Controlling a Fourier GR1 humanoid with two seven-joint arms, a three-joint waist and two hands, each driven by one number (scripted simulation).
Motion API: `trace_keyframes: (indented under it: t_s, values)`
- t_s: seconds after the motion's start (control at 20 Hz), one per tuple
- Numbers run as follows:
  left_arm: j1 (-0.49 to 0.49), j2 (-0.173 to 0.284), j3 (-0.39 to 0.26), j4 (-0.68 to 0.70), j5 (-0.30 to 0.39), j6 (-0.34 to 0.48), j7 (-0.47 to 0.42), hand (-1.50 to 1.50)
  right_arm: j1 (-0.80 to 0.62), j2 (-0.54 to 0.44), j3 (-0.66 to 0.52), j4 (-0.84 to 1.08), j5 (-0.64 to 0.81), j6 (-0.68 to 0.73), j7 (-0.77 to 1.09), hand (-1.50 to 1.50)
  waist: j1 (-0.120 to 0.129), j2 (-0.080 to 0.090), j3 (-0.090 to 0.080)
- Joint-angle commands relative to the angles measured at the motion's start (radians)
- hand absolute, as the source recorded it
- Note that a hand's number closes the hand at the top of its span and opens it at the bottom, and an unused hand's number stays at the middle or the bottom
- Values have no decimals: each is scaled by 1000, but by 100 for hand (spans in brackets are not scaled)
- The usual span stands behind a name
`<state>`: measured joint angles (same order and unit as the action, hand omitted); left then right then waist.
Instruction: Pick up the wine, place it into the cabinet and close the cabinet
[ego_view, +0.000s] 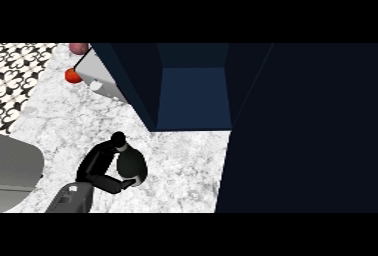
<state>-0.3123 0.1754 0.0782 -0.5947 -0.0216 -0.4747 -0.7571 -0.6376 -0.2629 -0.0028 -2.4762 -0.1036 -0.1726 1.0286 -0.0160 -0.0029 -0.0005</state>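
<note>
On the marble counter at the lower left, my left hand (96, 167) is curled round the wine bottle (133, 164), a dark grey rounded shape seen from above. The hand's fingers and thumb wrap its left and lower sides and hide part of it. The bottle sits just in front of and left of the dark blue cabinet (196, 95), whose inside stands open and looks bare. The cabinet's open door (295, 130) fills the right side as a large dark panel. My right hand does not show.
A white-grey appliance (96, 75) stands against the cabinet's left wall, with a red round fruit (71, 75) beside it and a pinkish object (79, 47) behind. A grey curved basin (15, 170) lies at the left edge. Patterned tiles (18, 70) lie at the far left.
</note>
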Motion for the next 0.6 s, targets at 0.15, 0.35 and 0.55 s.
trace_keyframes:
  t_s: [0.15, 0.35, 0.55]
  values:
    - [-8, -40, -28, -20, -53, 98, -183, 150, 64, 0, -8, -126, -73, 4, 70, -150, 2, 1, 0]
    - [21, -110, 54, -87, 16, 294, -119, 150, 75, -6, -27, -80, -106, 32, 28, -150, 10, 0, 1]
    - [46, -171, 43, -206, 18, 395, -102, 150, 104, 10, -37, -98, -99, 18, 18, -150, 15, -2, 1]
